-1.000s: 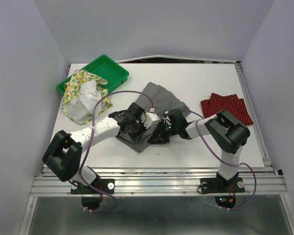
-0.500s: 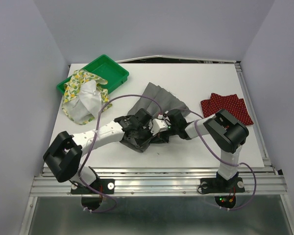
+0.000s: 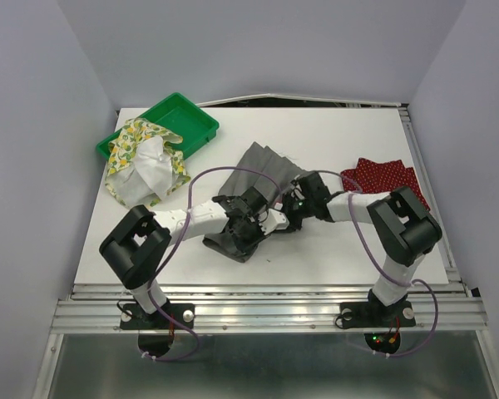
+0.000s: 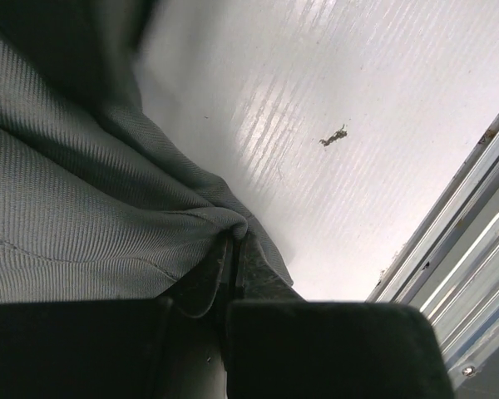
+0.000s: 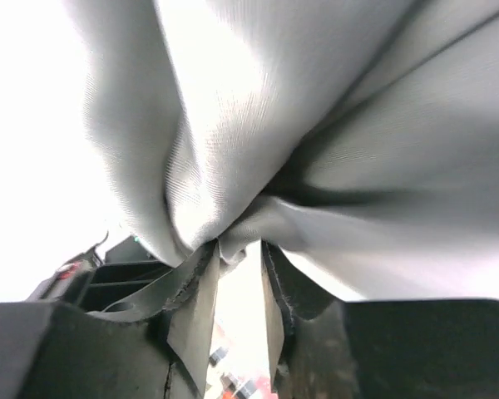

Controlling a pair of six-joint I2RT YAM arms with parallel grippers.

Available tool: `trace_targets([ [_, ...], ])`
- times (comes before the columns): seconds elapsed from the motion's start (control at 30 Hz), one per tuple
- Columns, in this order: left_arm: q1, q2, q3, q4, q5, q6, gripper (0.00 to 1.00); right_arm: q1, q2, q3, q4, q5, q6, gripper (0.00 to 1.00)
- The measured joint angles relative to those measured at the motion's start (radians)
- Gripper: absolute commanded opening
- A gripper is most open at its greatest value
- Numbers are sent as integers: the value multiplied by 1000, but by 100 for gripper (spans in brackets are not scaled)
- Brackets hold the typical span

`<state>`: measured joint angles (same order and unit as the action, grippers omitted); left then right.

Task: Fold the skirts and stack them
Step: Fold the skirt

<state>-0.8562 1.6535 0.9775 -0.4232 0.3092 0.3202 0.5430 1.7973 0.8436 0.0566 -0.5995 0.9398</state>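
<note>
The left claw (image 4: 231, 253) is clamped on a fold of the plain grey cloth skirt (image 3: 262, 170), mid white surface (image 3: 333, 249). Just right of it, the right claw (image 5: 237, 270) stands narrowly apart with grey fabric just beyond its fingertips. Further right lies the dark red dotted skirt (image 3: 387, 179); far left, the lemon-print skirt (image 3: 141, 162) overlaps a green plastic tray (image 3: 191, 120).

One skirt (image 3: 262, 170) lies in the middle of the table (image 3: 333, 133). Another skirt (image 3: 387, 179) lies to its right. The third skirt (image 3: 145, 166) hangs out of the tray (image 3: 187, 116) at the back left.

green tray (image 3: 198, 122), white table (image 3: 349, 137)
</note>
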Motion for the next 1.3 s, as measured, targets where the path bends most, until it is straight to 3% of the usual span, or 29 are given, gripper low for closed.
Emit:
trace_targets([
  [0.2,0,0,6,-20,3,18,13,-216,-74,144,-283,34,-216,38],
  [0.3,0,0,8,-31,0,27,29,-304,-75,232,-365,53,-298,39],
  [0.37,0,0,10,-40,-2,35,37,-330,-74,291,-406,67,-344,41],
  [0.4,-1,0,11,-45,-3,37,39,-333,-69,330,-427,75,-364,51],
  [0.5,-2,0,13,-55,-3,41,44,-330,-28,449,-450,100,-410,63],
  [0.6,-4,0,14,-60,-3,42,49,-325,30,525,-454,131,-444,64],
  [0.87,-8,0,16,-63,-2,40,52,-325,179,551,-535,161,-481,64],
  [1.07,-8,0,16,-64,-3,38,51,-325,220,600,-619,188,-544,38],
  [1.27,-8,0,25,-88,-6,60,51,-325,308,716,-655,325,-636,36],
  [1.3,-8,0,29,-101,-5,70,57,-327,330,749,-669,343,-652,36],
])
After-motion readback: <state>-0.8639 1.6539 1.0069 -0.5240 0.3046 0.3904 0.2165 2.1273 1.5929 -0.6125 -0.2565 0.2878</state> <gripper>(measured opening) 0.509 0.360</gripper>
